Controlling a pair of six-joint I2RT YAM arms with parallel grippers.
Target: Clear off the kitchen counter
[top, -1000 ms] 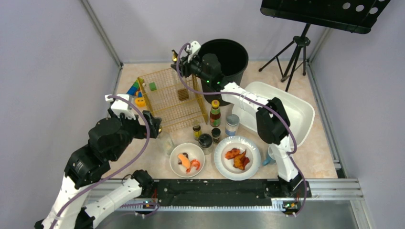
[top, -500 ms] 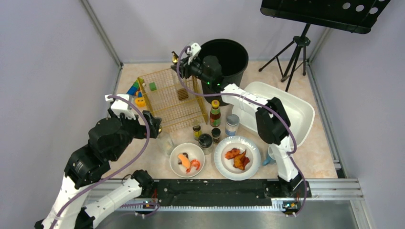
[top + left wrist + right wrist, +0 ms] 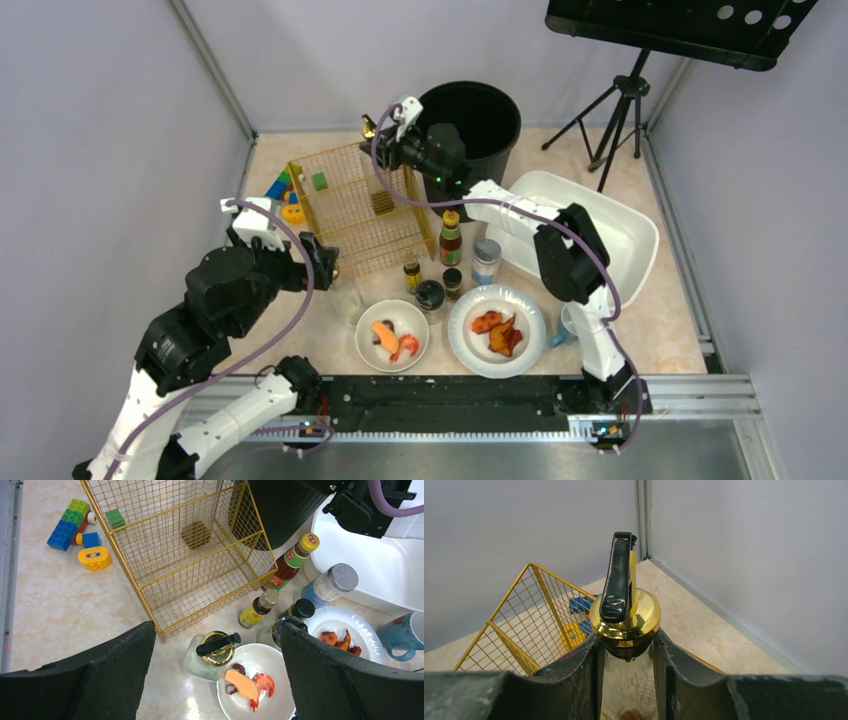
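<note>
Right fingers point(image 3: 579, 677) clamp gold-capped glass dispenser point(image 3: 626, 620) just below the cap, likely slick, fragile, top-heavy; left fingers point(image 3: 100, 675) spread wide.

The surface point(image 3: 660, 330) is a flat, level rectangle, peach-beige with faint marble speckling and a slight gloss, reaching from the rail point(image 3: 450, 395) at 6 o'clock to the wall point(image 3: 330, 60) at 12 o'clock.

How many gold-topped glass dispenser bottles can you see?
2. One bottle stands on the kitchen counter between the gold wire rack and the small white bowl. The other bottle is held in the right gripper, up beside the black bin. More could be hidden.
</note>
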